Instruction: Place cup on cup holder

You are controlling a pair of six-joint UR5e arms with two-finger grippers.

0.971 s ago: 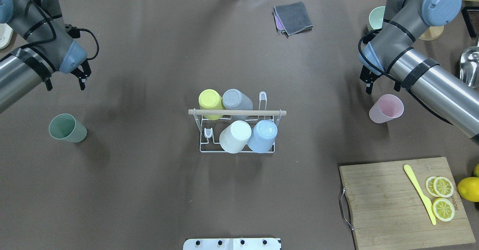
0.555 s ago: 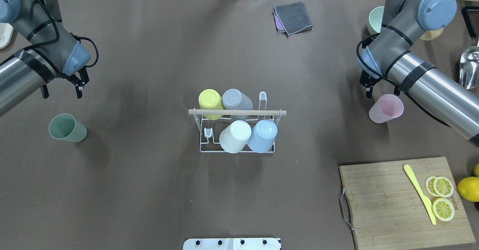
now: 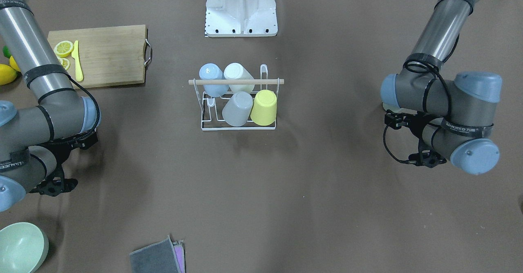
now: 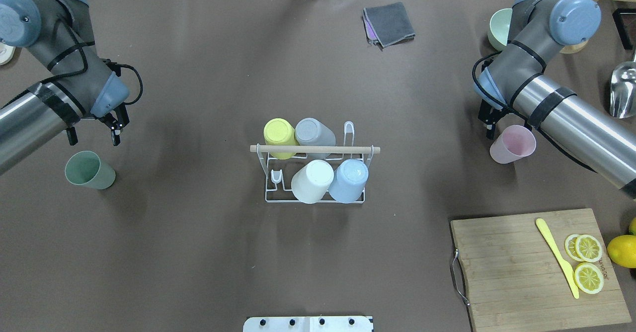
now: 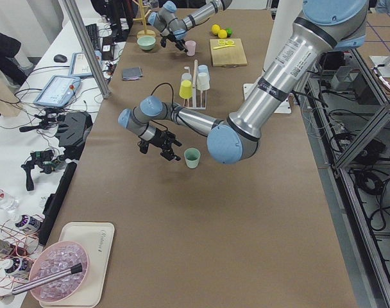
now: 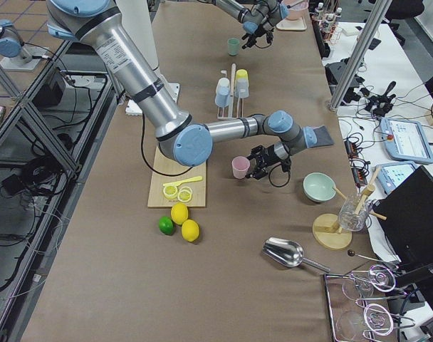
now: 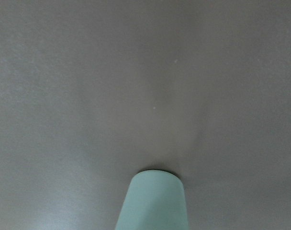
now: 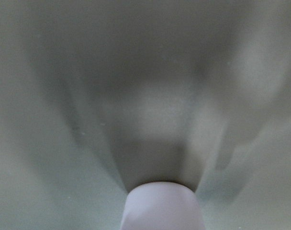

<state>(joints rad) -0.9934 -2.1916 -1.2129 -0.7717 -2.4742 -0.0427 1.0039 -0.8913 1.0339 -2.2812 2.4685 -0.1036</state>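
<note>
A pale green cup [image 7: 152, 203] sits at the bottom middle of the view, cut off by the lower border. Its far end is rounded, with a thin dark shadow along it, and its sides widen slightly toward the camera. Plain brown worktop [image 7: 136, 72] fills everything else, marked by a few tiny pale specks.

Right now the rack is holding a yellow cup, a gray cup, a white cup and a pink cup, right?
Not quite. The fourth one on the cup holder is a light blue cup, not pink; the overhead exterior view shows it beside the white cup. The yellow cup and gray cup are there too.
</note>
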